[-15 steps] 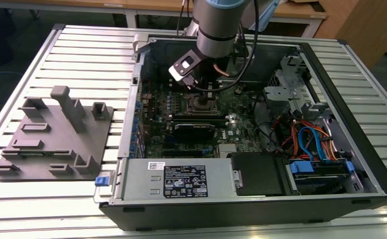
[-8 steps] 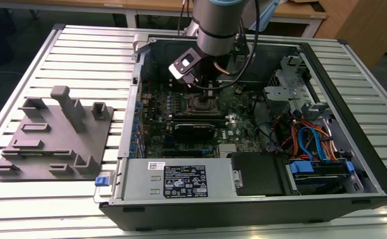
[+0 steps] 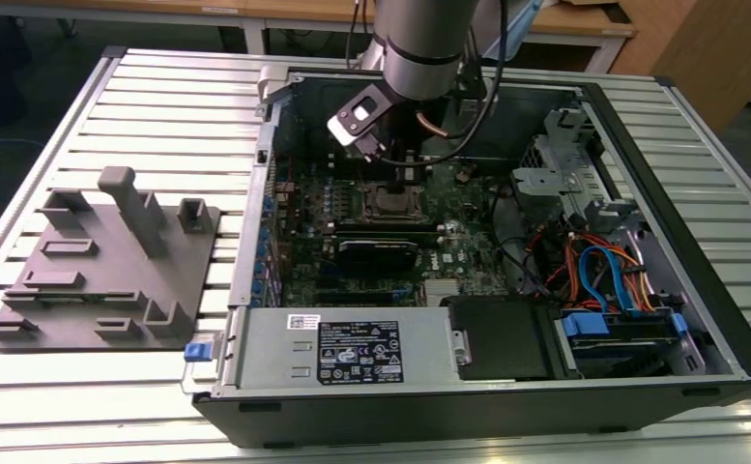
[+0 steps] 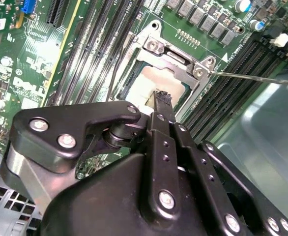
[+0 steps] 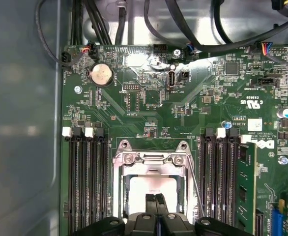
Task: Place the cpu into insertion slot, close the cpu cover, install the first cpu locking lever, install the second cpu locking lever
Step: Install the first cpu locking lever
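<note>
With its fingers pressed together and gripping nothing, the tool (image 5: 156,197) hangs just over the cpu (image 5: 138,189), which lies framed by the lowered cpu cover (image 5: 151,158) on the motherboard (image 5: 193,110).

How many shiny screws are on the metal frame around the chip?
2, at neighbouring corners of the metal frame: one screw, another screw. The pincer may hide more.

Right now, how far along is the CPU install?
Done: the cpu sits in the insertion slot, and the cpu cover looks lowered over it. In hand: the shut pincer hangs above that cover. Left: one locking lever sticks out unlatched.
</note>
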Controlling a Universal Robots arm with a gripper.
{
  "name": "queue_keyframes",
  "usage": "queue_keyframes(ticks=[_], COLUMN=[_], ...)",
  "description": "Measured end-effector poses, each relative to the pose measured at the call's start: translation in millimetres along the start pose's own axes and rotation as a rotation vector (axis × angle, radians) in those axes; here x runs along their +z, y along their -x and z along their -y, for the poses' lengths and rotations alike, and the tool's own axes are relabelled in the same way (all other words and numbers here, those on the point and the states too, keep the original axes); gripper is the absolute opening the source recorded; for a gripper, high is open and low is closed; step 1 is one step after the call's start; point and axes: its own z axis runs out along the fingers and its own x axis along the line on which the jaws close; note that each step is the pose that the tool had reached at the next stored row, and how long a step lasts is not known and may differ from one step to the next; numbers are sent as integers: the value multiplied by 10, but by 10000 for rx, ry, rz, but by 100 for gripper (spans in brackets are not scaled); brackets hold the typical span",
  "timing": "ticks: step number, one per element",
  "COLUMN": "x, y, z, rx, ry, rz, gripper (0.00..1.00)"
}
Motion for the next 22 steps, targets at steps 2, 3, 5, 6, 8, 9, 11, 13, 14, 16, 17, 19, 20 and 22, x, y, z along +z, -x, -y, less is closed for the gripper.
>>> queue_keyframes(ticks=[2, 3, 5, 6, 8, 9, 11, 13, 14, 16, 17, 19, 20, 22], x=[-27, -39, -64, -74, -76, -75, -76, -76, -76, -76, -76, -76, -76, -76], y=[-1, -2, -3, -3, -4, -4, -4, -4, -4, -4, -4, -4, -4, -4], z=[0, 1, 1, 1, 1, 1, 1, 1, 1, 1, 1, 1, 1, 1], rx=[0, 0, -1, 0, 0, 0, 0, 0, 0, 0, 0, 1, 0, -30], ry=[0, 0, 0, -1, 0, 1, 0, 0, 0, 0, 0, 0, 0, -2], rz=[0, 0, 0, 1, -1, -1, 5, 5, 5, 6, 6, 7, 8, 9], gripper=[11, 11, 11, 11, 11, 11, 11, 11, 11, 11, 11, 11, 11, 11])
